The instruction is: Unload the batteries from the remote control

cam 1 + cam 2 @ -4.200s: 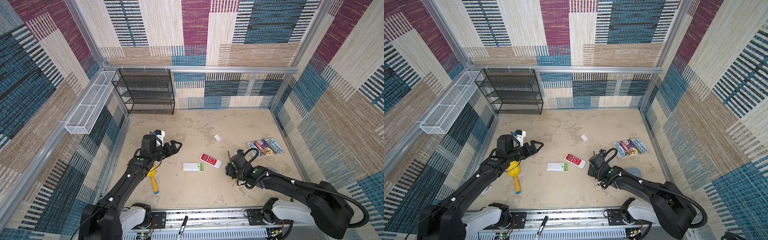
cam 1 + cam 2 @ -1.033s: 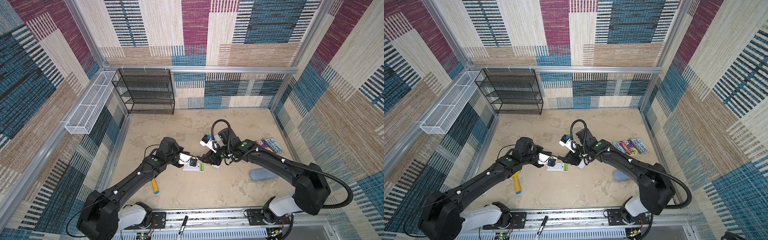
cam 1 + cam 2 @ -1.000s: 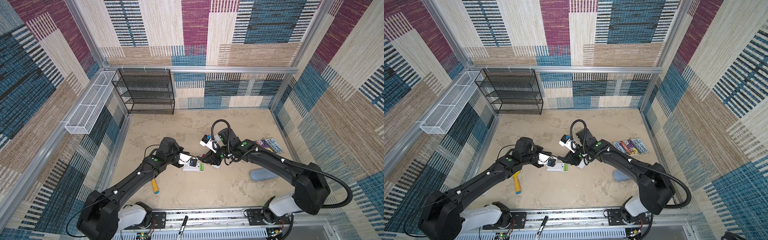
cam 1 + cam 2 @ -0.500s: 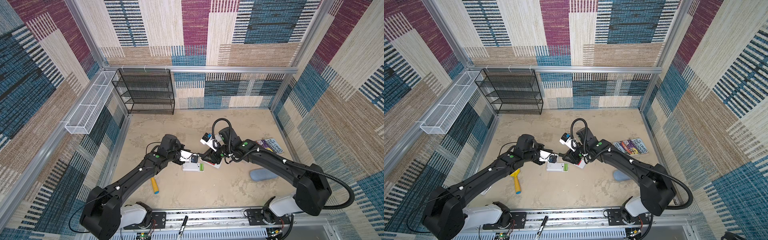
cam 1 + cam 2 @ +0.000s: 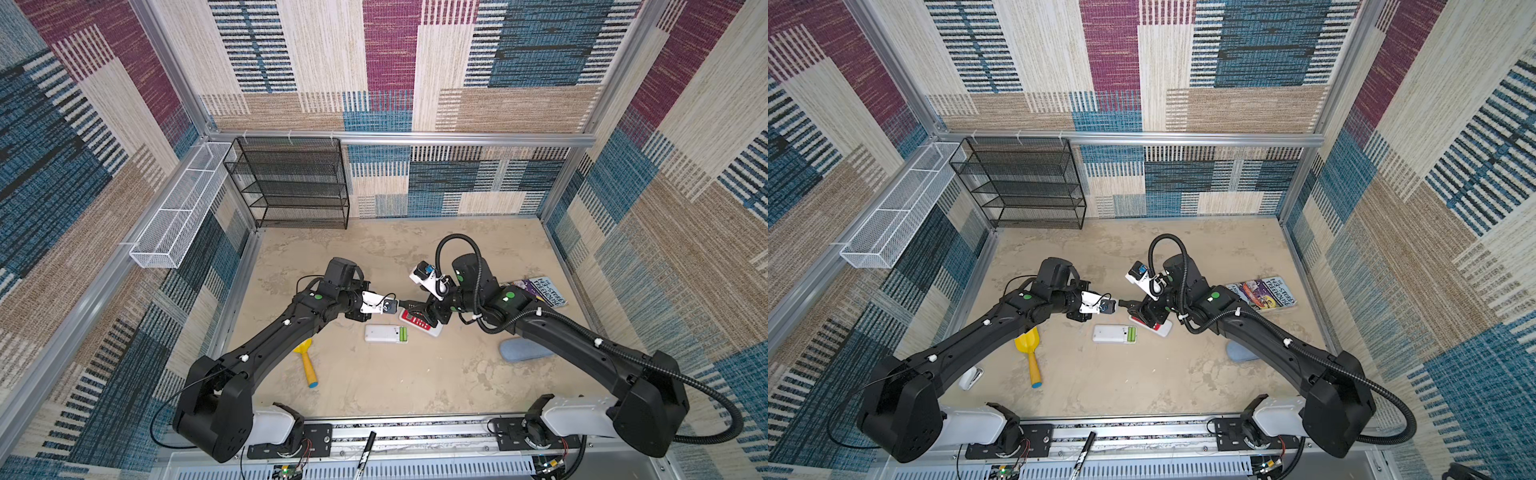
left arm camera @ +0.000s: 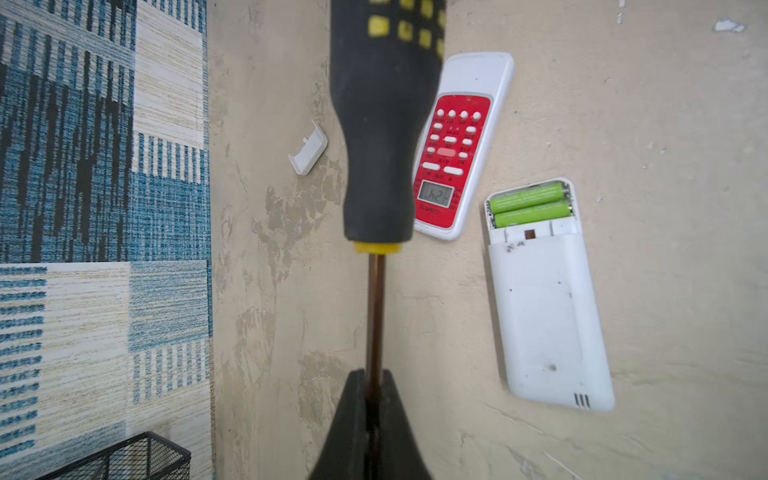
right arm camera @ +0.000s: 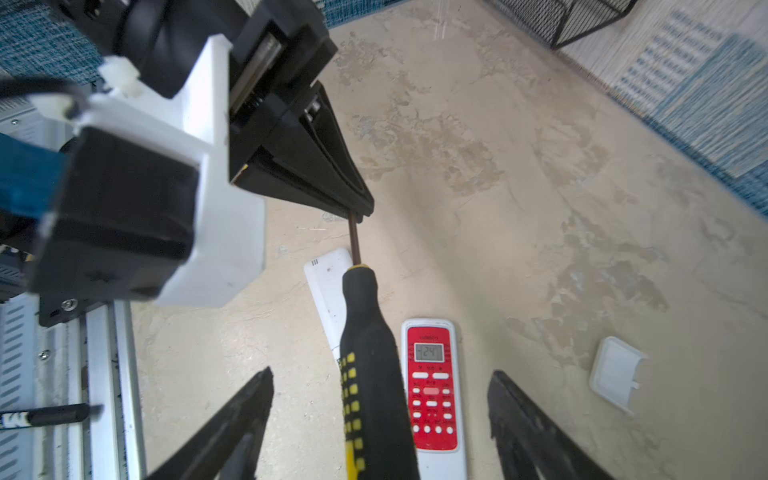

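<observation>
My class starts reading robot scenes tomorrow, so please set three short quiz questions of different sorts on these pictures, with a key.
1. True or false: two green batteries sit in the open compartment of the white remote.
2. Which gripper clamps the shaft of the screwdriver? A. left gripper B. right gripper
3. Fill in: the red remote lies face ____.
Key: 1 true; 2 A; 3 up.

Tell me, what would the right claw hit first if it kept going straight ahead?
Likely the left claw, shut on the screwdriver shaft dead ahead; the handle lies inside the open right claw. Depth is uncertain.
</observation>
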Tool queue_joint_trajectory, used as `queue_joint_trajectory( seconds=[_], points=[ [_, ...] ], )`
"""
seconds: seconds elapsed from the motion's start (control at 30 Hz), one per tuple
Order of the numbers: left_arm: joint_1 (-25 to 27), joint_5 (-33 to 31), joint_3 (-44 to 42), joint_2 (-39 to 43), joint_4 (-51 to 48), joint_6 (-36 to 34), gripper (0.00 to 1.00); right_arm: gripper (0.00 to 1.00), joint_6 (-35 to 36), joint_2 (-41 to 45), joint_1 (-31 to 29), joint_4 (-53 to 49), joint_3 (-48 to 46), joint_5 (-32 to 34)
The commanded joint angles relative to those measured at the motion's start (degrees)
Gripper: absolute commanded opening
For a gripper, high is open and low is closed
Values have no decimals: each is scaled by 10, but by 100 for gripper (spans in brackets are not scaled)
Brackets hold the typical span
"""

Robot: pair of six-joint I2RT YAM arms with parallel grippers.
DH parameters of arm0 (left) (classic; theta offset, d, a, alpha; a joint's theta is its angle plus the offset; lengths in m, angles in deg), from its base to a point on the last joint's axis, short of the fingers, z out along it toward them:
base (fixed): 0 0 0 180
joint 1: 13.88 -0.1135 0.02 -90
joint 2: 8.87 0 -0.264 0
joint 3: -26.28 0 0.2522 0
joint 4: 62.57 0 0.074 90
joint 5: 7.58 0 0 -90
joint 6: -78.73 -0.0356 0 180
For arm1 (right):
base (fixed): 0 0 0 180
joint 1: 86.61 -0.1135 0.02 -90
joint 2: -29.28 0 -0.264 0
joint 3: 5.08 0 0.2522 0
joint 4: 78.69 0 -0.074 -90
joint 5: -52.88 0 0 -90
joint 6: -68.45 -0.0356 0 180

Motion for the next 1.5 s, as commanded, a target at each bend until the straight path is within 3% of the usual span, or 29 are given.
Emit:
queue_joint_trajectory(
  seconds=[0.0, 0.2, 0.37, 0.77, 1.07, 1.47],
  points=[
    [-10, 37, 18, -7, -47, 4, 0, 82, 90, 41, -1, 53, -34, 35],
    [-28, 81, 67, -32, -135, -11, 0, 84, 238, 165, 0, 187, -161, 6],
    [-33, 113, 106, -56, -198, -19, 0, 85, 294, 170, 0, 228, -184, 13],
    [-34, 134, 124, -63, -220, -32, 0, 78, 330, 107, -1, 220, -159, -47],
    [-35, 128, 131, -68, -231, -43, 0, 64, 323, 83, -2, 202, -146, -75],
    [-35, 131, 140, -73, -237, -53, 0, 55, 309, 56, -9, 189, -134, -89]
  ],
)
